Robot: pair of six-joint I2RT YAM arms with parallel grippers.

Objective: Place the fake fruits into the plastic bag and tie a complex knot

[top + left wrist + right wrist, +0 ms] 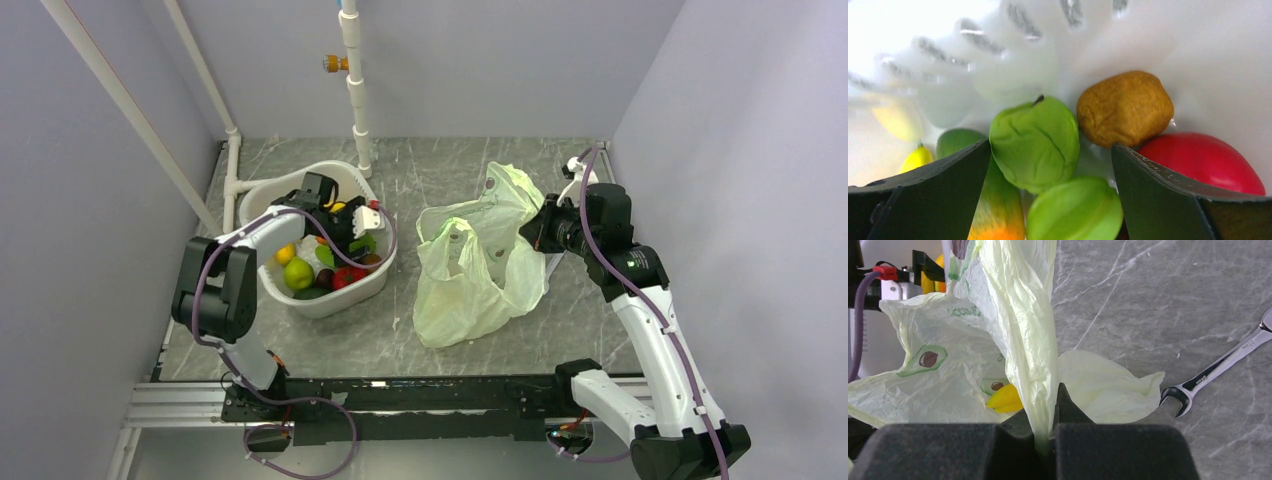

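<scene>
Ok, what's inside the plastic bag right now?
A yellow fruit shows among the folds of the plastic bag, apparently inside. The crinkled film covers the rest of the interior, so any other contents cannot be seen. The right end effector is shut on the bag's edge.

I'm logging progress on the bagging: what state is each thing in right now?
white basin: upright, partly filled.
fake fruits: piled in the white basin, none gripped.
left gripper: open, down over the fake fruits.
plastic bag: untied, one side pinched and held up.
right gripper: shut on the plastic bag.
yellow fruit: apparently inside the plastic bag.
wrench: lying flat on the table.
</scene>
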